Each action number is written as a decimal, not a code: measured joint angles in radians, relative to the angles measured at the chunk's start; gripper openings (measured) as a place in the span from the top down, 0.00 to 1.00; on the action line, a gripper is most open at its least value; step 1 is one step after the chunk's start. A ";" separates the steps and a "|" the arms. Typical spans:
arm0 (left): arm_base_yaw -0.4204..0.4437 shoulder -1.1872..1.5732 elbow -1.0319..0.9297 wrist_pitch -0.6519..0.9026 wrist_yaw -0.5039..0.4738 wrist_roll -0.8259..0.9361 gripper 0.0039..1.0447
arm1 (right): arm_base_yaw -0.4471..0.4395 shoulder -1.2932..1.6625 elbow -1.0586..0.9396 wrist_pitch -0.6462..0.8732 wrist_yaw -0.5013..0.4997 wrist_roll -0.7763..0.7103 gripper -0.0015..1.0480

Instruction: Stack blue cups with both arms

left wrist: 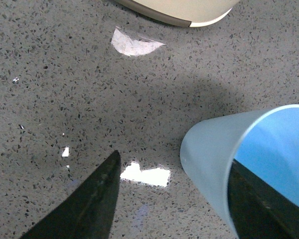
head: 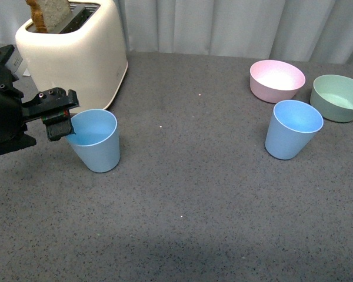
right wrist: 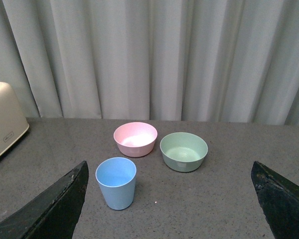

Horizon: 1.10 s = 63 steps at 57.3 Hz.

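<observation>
Speckled grey worktop [head: 182, 235] fills the foreground and carries everything. At far left the left claw [head: 62, 126] sits at the rim of the left cup [head: 97, 144]. The left wrist view shows its jaws apart: one finger outside and clear of the wall, the other down inside the mouth against the inner face, so the wall is straddled but not pinched. This cup stands just in front of the cream toaster [head: 76, 53], which has a slice of bread [head: 47, 13] sticking up from its slot.

Both cups look like thin, light plastic: stiff enough to lift, though the wall would probably give under a hard squeeze. The matte skin should not slip much. Being empty, either would tip at a nudge. A pinch across the rim, one finger in and one out, looks like the sound hold, and the taper should let one drop into the other mouth-up.

Well to the right, the right cup [head: 291, 130] stands alone, with the pink bowl [head: 276, 79] close behind it and the green bowl [head: 340, 97] behind and to its right. The right claw [right wrist: 169, 174], seen only from its own wrist, is spread wide with nothing between its fingers, well back from that cup.

The toaster crowds the left cup from behind, and the bowls hem in the far side of the right cup. The stretch of worktop between the cups is bare.
</observation>
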<state>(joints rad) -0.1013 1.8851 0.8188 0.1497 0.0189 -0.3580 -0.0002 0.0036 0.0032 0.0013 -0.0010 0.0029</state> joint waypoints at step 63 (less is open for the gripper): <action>-0.309 0.005 0.156 -0.145 -0.100 0.038 0.97 | 0.000 0.000 0.000 0.000 0.000 0.000 0.09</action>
<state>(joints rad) -0.4099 1.8904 0.9745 0.0048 -0.0807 -0.3202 -0.0002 0.0036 0.0032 0.0013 -0.0010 0.0025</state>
